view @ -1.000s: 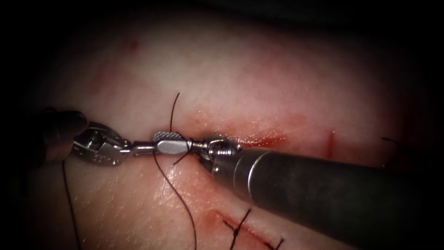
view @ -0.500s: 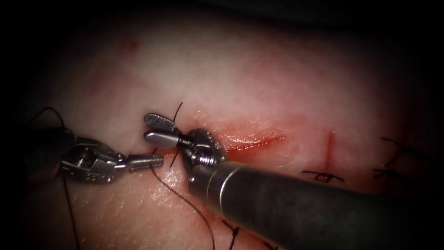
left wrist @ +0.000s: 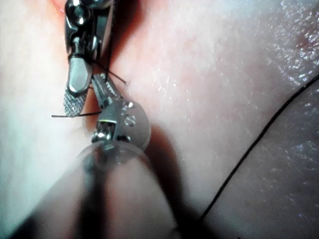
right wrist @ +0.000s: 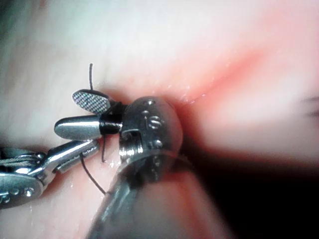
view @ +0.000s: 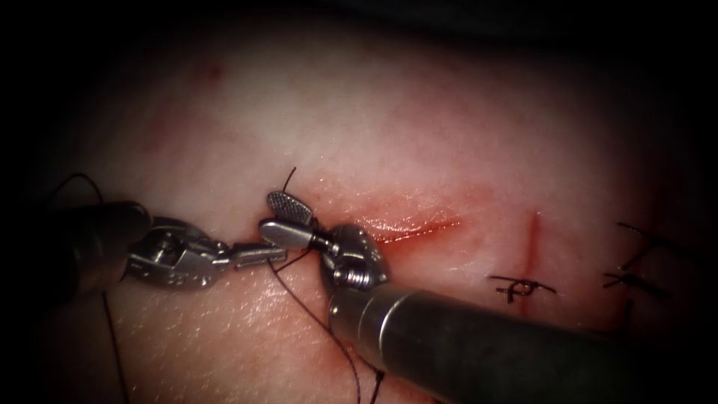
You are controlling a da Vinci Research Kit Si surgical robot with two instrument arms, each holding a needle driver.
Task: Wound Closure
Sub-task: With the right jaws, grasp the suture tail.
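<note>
The left tool (view: 262, 254) comes in from the left, its jaws shut on the dark thread (view: 314, 329) just left of the cut (view: 419, 224). The right tool (view: 271, 214) lies directly above it with jaws open, the ribbed face of the upper one showing. A short thread end (view: 288, 179) rises from behind the upper jaw, nearer its tip. The right wrist view gives the open right tool (right wrist: 68, 112) with the shut left tool (right wrist: 82, 149) beneath it. In the left wrist view the left tool (left wrist: 102, 87) lies beside the right tool (left wrist: 75, 102).
The long thread runs down the tissue (view: 389, 127) under the right shaft (view: 479, 344). Two finished stitches (view: 520, 286) (view: 628, 277) sit on the right. Red fluid lines the cut. Another thread strand (view: 112, 337) hangs by the left shaft.
The right tool's jaws have spread wider. The left tool drew back to the left, then came right again to lie under the right jaws.
</note>
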